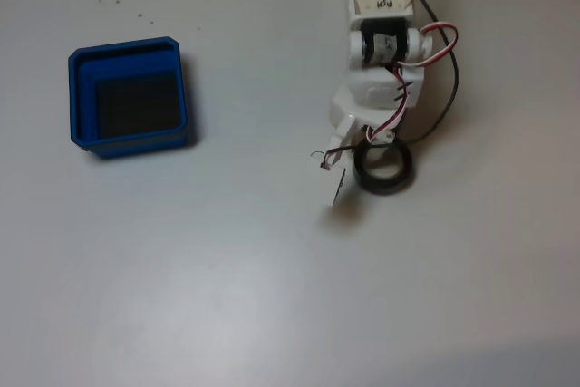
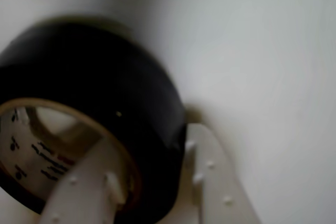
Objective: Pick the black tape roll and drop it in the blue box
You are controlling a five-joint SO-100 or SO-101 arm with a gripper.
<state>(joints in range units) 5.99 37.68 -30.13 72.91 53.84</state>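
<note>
White tabletop (image 1: 227, 296) fills your fixed view, matte and evenly lit, with a few dark specks near its upper left. Next in size, your white arm (image 1: 381, 38) reaches down from the top edge, a black motor body at its wrist and red, white and black wires looping off its right side. At left sits the blue box (image 1: 129, 97), square, thick stepped rim, dark floor showing, nothing inside it; it lies well apart from the arm. Below the wrist you have the black tape roll (image 1: 386, 169), lying flat on the table just right of the lower finger tip. The gripper (image 1: 358, 165) is at the roll: in your wrist view one white finger (image 2: 84, 187) passes through the pale printed core, the other finger (image 2: 215, 182) lies against the outside of the black wall (image 2: 110, 82), so the jaws straddle one side of the ring. They look closed on that wall, contact on both faces, though blur softens the edges.
</note>
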